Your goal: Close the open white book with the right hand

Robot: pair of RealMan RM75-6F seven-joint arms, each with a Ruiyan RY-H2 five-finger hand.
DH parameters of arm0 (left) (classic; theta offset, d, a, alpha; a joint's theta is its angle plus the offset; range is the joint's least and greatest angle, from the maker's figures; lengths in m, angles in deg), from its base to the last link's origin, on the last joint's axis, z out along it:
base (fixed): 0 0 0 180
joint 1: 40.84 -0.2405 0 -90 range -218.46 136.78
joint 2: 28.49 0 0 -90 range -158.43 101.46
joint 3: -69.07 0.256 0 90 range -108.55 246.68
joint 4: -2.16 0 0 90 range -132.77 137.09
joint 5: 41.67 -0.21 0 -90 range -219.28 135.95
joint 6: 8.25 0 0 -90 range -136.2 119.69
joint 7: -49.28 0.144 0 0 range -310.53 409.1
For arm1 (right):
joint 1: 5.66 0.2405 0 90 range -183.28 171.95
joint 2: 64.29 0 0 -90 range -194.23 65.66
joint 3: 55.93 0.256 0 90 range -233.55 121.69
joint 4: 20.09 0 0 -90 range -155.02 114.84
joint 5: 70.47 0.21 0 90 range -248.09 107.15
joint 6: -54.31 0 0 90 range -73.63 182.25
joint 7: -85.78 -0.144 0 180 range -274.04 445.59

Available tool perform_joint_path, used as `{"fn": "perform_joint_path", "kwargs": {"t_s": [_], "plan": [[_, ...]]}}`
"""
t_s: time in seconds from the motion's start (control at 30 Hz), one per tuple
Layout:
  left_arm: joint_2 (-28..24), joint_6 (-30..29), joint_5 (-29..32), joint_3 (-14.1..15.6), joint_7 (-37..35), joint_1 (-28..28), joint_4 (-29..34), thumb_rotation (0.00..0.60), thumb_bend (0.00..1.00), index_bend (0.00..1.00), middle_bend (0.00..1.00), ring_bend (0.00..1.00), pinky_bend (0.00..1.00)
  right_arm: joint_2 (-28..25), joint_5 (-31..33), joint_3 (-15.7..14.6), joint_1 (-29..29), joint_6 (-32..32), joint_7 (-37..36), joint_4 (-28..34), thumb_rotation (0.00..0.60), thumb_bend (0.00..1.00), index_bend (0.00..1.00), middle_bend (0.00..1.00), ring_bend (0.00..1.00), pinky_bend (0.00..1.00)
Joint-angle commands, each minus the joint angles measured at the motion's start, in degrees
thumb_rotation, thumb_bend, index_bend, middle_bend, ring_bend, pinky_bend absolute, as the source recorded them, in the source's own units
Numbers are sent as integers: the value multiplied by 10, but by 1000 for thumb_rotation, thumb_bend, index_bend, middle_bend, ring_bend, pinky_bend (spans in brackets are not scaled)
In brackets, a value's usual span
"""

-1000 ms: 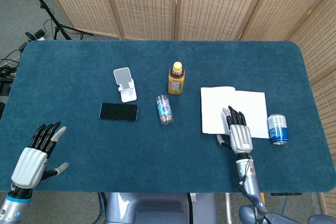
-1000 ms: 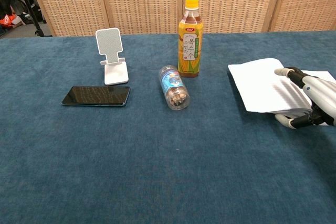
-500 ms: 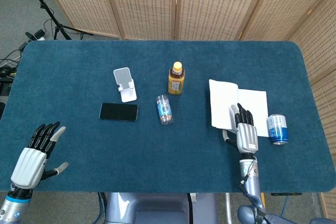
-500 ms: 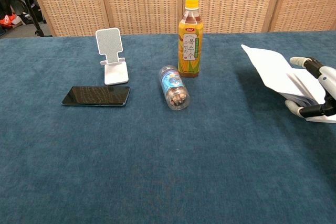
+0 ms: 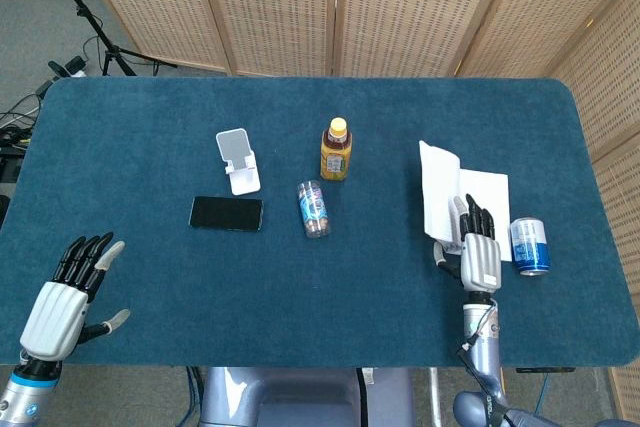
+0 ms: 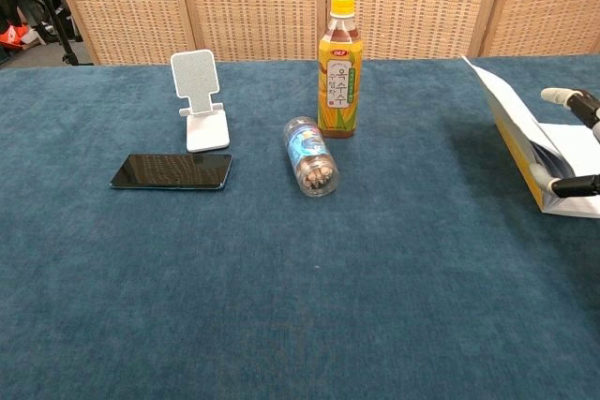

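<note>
The white book (image 5: 441, 194) lies at the table's right side, half shut. Its left half stands raised steeply and leans left, away from the flat right page (image 5: 489, 193). My right hand (image 5: 479, 249) holds that raised half at its near edge, thumb against the outer side and fingers on the inner side. In the chest view the raised cover (image 6: 511, 128) shows edge-on at the far right, with the fingers (image 6: 570, 97) above and the thumb below. My left hand (image 5: 62, 298) hovers open at the near left corner, holding nothing.
A blue and white can (image 5: 529, 245) stands just right of the book and my right hand. A yellow-capped tea bottle (image 5: 337, 150), a small bottle lying on its side (image 5: 314, 209), a black phone (image 5: 227, 213) and a white phone stand (image 5: 238, 160) sit mid-table.
My right hand has moved rightward and swung the book's left half up from flat to nearly upright. The left hand has not moved.
</note>
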Motion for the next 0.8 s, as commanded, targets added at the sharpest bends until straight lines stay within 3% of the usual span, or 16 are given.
{"fn": "perform_joint_path", "kwargs": {"t_s": [0.03,0.8], "plan": [[0,0,-1,0,0,0,0,600,0,0,0,0,0,-1,1,2,-3,-3,-3,1,600,500,0,0,0,0],[1,-8,-3,-1,-4,-2,-1,600,0,0,0,0,0,-27,8,15,-25,-23,-33,-14,600,488,0,0,0,0]]}}
